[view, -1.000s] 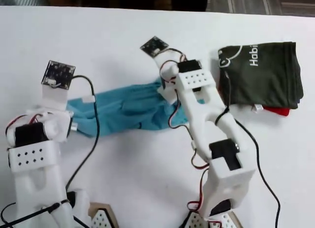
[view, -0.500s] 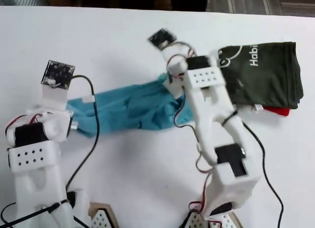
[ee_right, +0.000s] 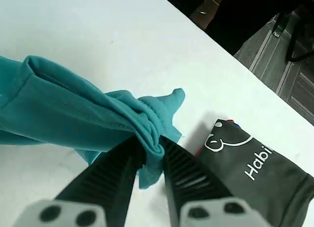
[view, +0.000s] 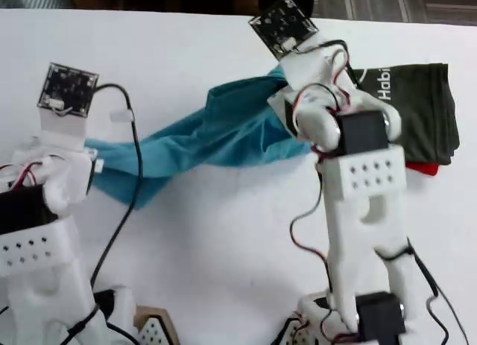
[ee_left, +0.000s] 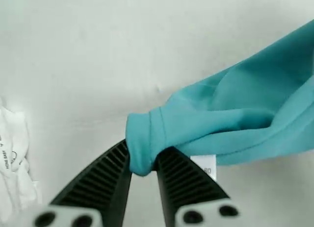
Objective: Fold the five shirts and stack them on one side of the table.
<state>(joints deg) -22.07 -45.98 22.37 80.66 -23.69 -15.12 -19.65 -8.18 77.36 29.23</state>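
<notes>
A teal shirt [view: 212, 133] hangs stretched between the two arms above the white table [view: 223, 241]. My left gripper [ee_left: 143, 165] is shut on one bunched end of the teal shirt [ee_left: 235, 114]. My right gripper [ee_right: 148, 156] is shut on the other end of the teal shirt [ee_right: 73, 116]. In the high view the left arm [view: 45, 203] holds the shirt's left end and the right arm [view: 350, 151] its right end. A folded dark grey shirt [view: 417, 110] lies at the right side on a red one [view: 421, 168]; the grey shirt [ee_right: 250, 173] lies just beyond my right gripper.
A crumpled white cloth [ee_left: 14, 153] lies on the table beside my left gripper. The table's far edge [view: 149, 13] runs along the top, with dark floor beyond. Cables [view: 134, 173] trail from both arms over the table's middle.
Both arms have lifted, raising the teal shirt off the table and pulling it taut. The right arm swung toward the far edge; the left arm rose and shifted left.
</notes>
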